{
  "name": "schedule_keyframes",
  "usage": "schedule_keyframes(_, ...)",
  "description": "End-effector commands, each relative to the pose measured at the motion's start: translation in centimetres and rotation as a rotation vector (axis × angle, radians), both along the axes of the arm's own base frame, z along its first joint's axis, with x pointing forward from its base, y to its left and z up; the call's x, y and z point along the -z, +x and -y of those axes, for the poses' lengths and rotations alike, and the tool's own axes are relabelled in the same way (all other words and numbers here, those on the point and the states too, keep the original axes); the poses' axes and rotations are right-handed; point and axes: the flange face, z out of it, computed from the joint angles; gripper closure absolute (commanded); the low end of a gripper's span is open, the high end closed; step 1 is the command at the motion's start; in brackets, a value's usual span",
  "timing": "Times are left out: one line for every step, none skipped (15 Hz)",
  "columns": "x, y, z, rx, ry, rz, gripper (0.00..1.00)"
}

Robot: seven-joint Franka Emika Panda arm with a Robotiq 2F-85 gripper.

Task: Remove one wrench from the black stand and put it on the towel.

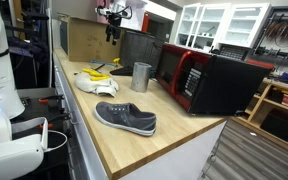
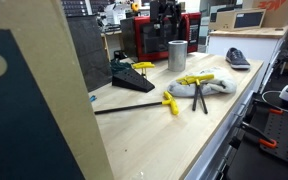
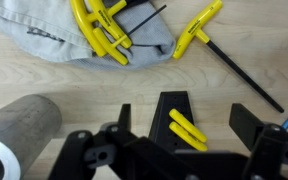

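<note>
Jaws were observed spread wide and empty, positioned above the black stand (image 3: pixel 174 102). In the stand, apparently two yellow-handled wrenches (image 3: pixel 187 130) were seated. One loose wrench (image 3: pixel 199 32) was noted lying on the tabletop (image 3: pixel 74 85) just beside the towel (image 3: pixel 44 30). Several more wrenches (image 3: pixel 99 40) were found piled on the towel. A grey metal cup (image 3: pixel 19 125) was recorded near the stand.

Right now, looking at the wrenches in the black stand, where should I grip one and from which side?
Grip a yellow T-handle where it juts from the black stand, not the shaft, which is partly hidden in the rack. Come down from above, jaws across the bar: the handles lie exposed on top, and the open gripper hangs overhead.
</note>
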Motion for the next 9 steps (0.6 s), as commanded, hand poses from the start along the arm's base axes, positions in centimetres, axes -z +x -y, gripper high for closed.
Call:
schedule_keyframes(-2.0, -0.2, -0.2, 0.034, 0.016, 0.041, 0.0)
schedule_keyframes(-2.3, -0.2, -0.2, 0.032, 0.018, 0.048, 0.0)
schedule_keyframes(-2.7, -0.2, -0.2, 0.034, 0.022, 0.056, 0.0)
schedule_keyframes(-1.5, 0.0, -0.1, 0.003, 0.006, 0.033, 0.0)
schedule_keyframes(-1.8, 0.0, -0.1, 0.003, 0.007, 0.039, 0.0)
schedule_keyframes(-2.0, -0.1, -0.1, 0.003, 0.008, 0.043, 0.0)
schedule_keyframes(-2.1, -0.1, -0.1, 0.003, 0.008, 0.045, 0.0)
schedule_keyframes(-2.1, -0.1, -0.1, 0.003, 0.008, 0.045, 0.0)
schedule_keyframes(-2.1, -0.1, -0.1, 0.003, 0.008, 0.045, 0.0)
